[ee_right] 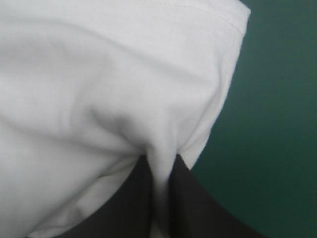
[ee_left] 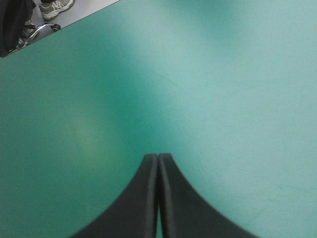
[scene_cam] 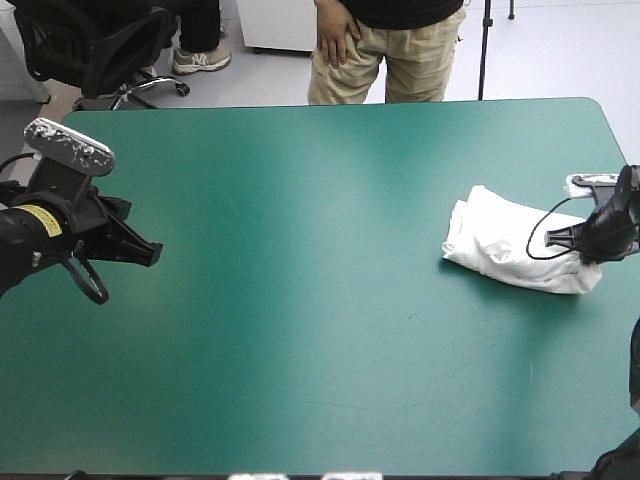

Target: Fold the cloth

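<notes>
High view shows the T-shirt (scene_cam: 510,245) as a folded bundle near the right edge of the teal-green cover (scene_cam: 300,350). The right gripper (ee_right: 159,162) pinches its fabric; the left gripper (ee_left: 158,157), fingers pressed together, hangs over the cover.

The bench (scene_cam: 300,380) wears a teal-green cover, its far corners rounded; a pale sheen lies across its middle; beyond the far edge runs a light grey floor (scene_cam: 560,55); a black office chair (scene_cam: 90,45) stands far left; a white cabinet (scene_cam: 275,25) sits behind.
</notes>
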